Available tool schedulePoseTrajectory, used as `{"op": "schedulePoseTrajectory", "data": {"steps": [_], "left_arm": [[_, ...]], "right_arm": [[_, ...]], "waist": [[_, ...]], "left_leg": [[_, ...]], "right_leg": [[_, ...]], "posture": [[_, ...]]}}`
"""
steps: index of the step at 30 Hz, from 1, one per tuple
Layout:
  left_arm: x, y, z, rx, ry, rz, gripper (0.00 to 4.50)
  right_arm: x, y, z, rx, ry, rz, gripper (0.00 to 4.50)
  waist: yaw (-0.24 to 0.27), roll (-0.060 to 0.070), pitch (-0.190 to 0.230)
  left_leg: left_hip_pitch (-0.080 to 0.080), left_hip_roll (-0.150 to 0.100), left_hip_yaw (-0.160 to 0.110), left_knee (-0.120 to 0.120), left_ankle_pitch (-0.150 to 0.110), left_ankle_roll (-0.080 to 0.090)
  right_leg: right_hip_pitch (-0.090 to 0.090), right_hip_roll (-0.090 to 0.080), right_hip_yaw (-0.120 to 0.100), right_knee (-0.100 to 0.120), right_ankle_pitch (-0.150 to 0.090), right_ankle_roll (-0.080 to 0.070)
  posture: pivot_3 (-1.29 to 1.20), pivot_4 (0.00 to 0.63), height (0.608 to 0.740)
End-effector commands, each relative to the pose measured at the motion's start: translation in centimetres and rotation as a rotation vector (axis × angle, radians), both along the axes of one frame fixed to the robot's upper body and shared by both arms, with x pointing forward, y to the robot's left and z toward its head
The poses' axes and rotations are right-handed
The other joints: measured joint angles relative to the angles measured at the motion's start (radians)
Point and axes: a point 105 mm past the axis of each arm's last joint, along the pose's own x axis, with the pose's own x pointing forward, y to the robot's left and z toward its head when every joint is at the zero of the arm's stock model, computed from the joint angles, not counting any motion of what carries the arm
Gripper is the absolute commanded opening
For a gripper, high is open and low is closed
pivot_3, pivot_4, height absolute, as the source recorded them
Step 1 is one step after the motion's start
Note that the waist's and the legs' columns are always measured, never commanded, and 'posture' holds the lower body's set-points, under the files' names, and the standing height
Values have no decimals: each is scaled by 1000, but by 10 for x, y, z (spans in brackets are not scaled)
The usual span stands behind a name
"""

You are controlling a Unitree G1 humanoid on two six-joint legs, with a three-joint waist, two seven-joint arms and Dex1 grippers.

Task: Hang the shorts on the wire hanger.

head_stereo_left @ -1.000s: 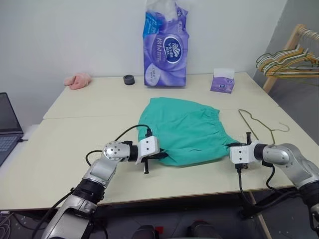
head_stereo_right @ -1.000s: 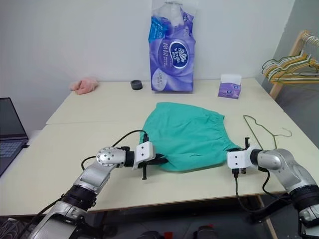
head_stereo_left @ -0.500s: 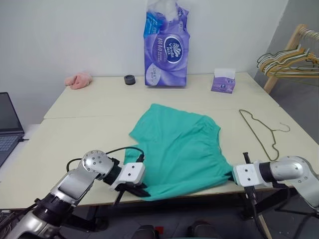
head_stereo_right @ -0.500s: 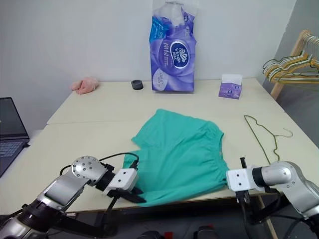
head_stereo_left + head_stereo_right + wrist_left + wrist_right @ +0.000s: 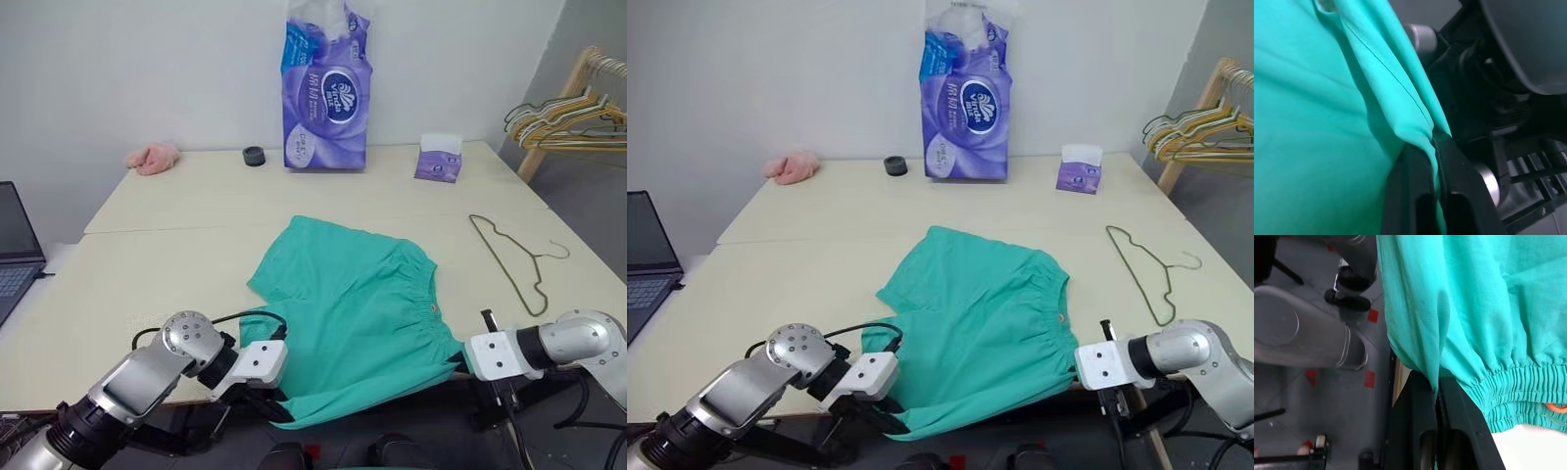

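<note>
- Left gripper (image 5: pixel 272 403), at 7 o'clock in left eye view, clamped on lower hem corner of shorts (image 5: pixel 355 311); right gripper (image 5: pixel 460 358), at 4 o'clock, clamped on fabric just below the gathered waistband.
- Shorts spread flat at centre, near hem drooping past front edge of table (image 5: pixel 147 274); wire hanger (image 5: pixel 514 257) lying flat at 3 o'clock, well apart from shorts.
- Right eye view: same layout; tissue pack (image 5: pixel 965 93) at 12 o'clock, small box (image 5: pixel 1079 169) at 1 o'clock, pink cloth (image 5: pixel 792 166) at 10 o'clock, laptop (image 5: pixel 647 257) at 9 o'clock, rack of coated hangers (image 5: pixel 1200 127) at 2 o'clock.
- Left wrist view: black fingers (image 5: pixel 1415 196) pinched tight on a folded teal seam, floor beyond.
- Right wrist view: fingers (image 5: pixel 1418 431) shut on cloth beside elastic gathers.
- Best done, judging from here: keep both pinches firm, lay shorts flat at front edge, then let go and fetch hanger with right gripper.
- Open tabletop between shorts and hanger; right edge of table close behind hanger, front edge under both grippers, so little margin there.
</note>
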Motion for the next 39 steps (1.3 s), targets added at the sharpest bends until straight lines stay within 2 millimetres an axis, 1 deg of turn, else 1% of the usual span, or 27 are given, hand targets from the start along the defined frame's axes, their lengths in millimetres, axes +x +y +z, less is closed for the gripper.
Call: {"op": "schedulePoseTrajectory", "data": {"steps": [1,6,10,11,12,14,16,17,19,20,22,24,26,28,29,31,33,35,39], "left_arm": [[0,-5,3,-24,-2,17,1242],[-1,-10,5,-56,19,40,2702],[6,-16,11,-97,-12,75,3880],[12,-18,14,-116,-33,93,4184],[19,-21,19,-143,-64,123,4466],[36,-28,34,-220,-102,206,4466],[46,-35,47,-279,-121,257,4466],[49,-37,51,-297,-127,271,4466],[66,-48,67,-377,-201,346,4466],[77,-53,74,-408,-248,397,4466],[93,-63,83,-442,-349,441,4466],[106,-73,91,-462,-415,469,4466],[111,-80,98,-484,-442,472,4466],[114,-91,110,-517,-481,443,4466],[114,-94,113,-527,-494,429,4466],[115,-100,117,-536,-510,404,4466],[116,-105,119,-545,-520,383,4466],[117,-108,121,-551,-526,373,4466],[119,-115,123,-572,-535,368,4466]], "right_arm": [[5,-7,11,-38,-34,5,1300],[-4,-24,18,-96,11,-17,2999],[-3,-36,29,-69,39,-128,4357],[2,-40,34,-38,30,-188,4500],[11,-44,42,27,10,-280,4500],[31,-49,61,209,-38,-481,4500],[43,-53,73,344,-77,-604,4500],[47,-54,77,382,-89,-641,4500],[61,-65,82,475,-156,-796,4500],[70,-76,82,507,-215,-903,4500],[86,-102,74,521,-308,-1118,4500],[95,-120,66,546,-319,-1281,4500],[99,-128,61,568,-318,-1357,4500],[108,-152,58,639,-303,-1534,4500],[111,-160,56,670,-289,-1600,4500],[115,-168,52,663,-273,-1640,4500],[116,-175,38,572,-254,-1649,4500],[116,-179,26,519,-229,-1660,4500],[115,-176,6,479,-167,-1646,4500]], "waist": [[1,0,0],[1,1,1],[1,0,2],[1,0,2],[1,0,3],[1,-2,4],[1,-3,5],[1,-4,5],[2,-4,5],[3,-4,6],[4,-5,5],[4,-4,5],[3,-2,5],[0,-1,5],[-2,-1,5],[-4,1,5],[-5,1,5],[-7,1,5],[-13,3,5]], "left_leg": [[0,0,0,0,0,0],[0,0,0,0,0,0],[0,0,0,0,0,0],[0,0,0,0,0,0],[0,0,0,0,0,0],[0,0,0,0,0,0],[0,0,-1,1,0,0],[0,0,-1,1,0,0],[0,0,-1,0,0,0],[-1,0,-2,0,0,0],[-1,0,-2,1,0,0],[-1,-1,-1,1,0,-1],[-1,-2,0,1,0,-1],[-1,-2,0,0,0,0],[-1,-2,1,0,0,0],[-1,-3,2,0,0,0],[-1,-2,2,0,0,0],[-1,-2,2,0,0,0],[-1,-2,4,0,0,0]], "right_leg": [[0,0,0,0,0,0],[0,0,0,0,0,0],[0,0,0,0,0,0],[0,0,0,0,0,0],[0,0,0,0,0,0],[0,0,0,0,0,0],[1,0,0,0,0,0],[1,0,0,0,0,0],[1,0,0,0,0,0],[1,-1,0,0,0,0],[1,-1,0,0,1,1],[1,-2,1,0,3,-1],[1,-2,1,0,4,-3],[0,-2,2,0,4,-3],[0,-2,2,0,4,-3],[0,0,3,1,4,-3],[0,1,4,0,4,-3],[0,2,4,0,4,-4],[0,3,5,0,4,-3]], "posture": [[-88,26,740],[-86,26,740],[-91,27,740],[-91,27,740],[-91,28,740],[-91,28,740],[-88,30,740],[-88,30,740],[-89,31,740],[-89,31,740],[-89,31,740],[-95,32,740],[-95,32,740],[-102,37,740],[-99,36,740],[-99,36,740],[-102,39,740],[-101,40,740],[-91,42,740]]}}
